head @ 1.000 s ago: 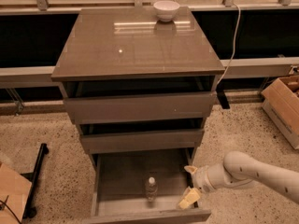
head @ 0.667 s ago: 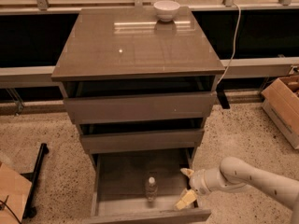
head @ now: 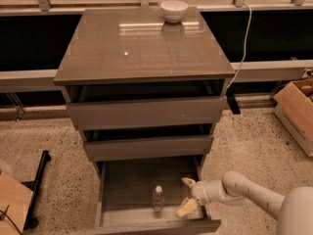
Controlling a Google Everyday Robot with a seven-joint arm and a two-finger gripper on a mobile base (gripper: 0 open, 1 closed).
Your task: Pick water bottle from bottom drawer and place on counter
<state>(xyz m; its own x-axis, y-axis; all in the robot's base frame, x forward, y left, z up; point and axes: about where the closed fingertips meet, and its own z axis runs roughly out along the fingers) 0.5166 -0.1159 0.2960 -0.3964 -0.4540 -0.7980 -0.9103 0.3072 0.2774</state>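
Camera view, bottle (head: 157,198) in bottom drawer (head: 128,186), jaws beside

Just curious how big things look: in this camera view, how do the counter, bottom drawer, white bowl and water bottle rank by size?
1. counter, largest
2. bottom drawer
3. white bowl
4. water bottle, slimmest, though near the bowl in height, so that's close
The open claw hovers over the drawer, right of the bottle.

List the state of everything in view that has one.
Deep grey-brown bottom drawer: pulled open.
Small clear plastic water bottle: upright inside it, ungripped.
Robot's yellow-tipped two-finger hand: open, right of the bottle, not touching.
Middle grey-brown drawer: slightly out.
Top grey-brown drawer: slightly out.
White round bowl: upright on glossy grey-brown counter.
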